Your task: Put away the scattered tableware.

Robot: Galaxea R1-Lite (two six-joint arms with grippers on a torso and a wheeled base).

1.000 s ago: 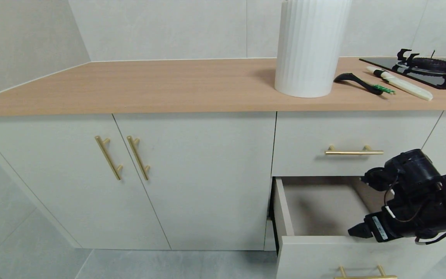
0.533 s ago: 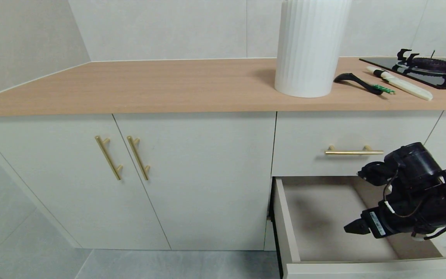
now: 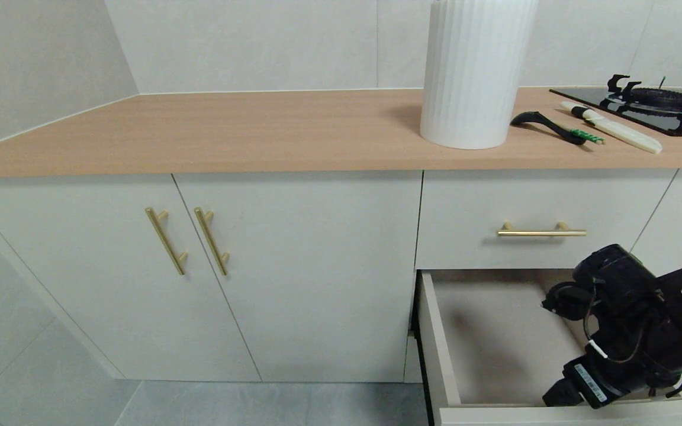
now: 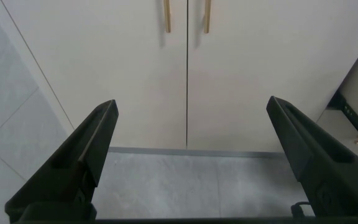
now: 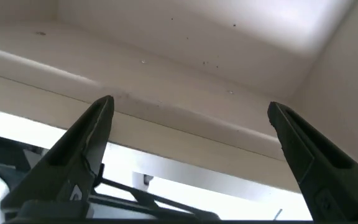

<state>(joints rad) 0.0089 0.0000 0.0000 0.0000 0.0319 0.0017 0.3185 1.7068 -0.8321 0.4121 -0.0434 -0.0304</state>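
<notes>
A black ladle with a green handle end (image 3: 549,126) and a white knife (image 3: 612,135) lie on the wooden counter (image 3: 246,130), to the right of a tall white ribbed container (image 3: 472,71). Below them a drawer (image 3: 434,334) stands pulled out with nothing inside. My right gripper (image 3: 556,395) hangs low over the drawer's front right part. In the right wrist view my right gripper (image 5: 190,104) is open on the drawer's pale inner wall. My left gripper (image 4: 191,106) is open, holds nothing, and faces the lower cabinet doors (image 4: 185,68).
A black gas hob (image 3: 660,102) sits at the counter's far right. A shut drawer with a gold handle (image 3: 541,232) is above the pulled-out one. Two cabinet doors with gold handles (image 3: 187,239) are to the left. Grey floor tiles (image 4: 185,186) lie below.
The lower drawer has slid further out toward me. My right gripper rose slightly, then dropped lower and nearer the drawer's front edge.
</notes>
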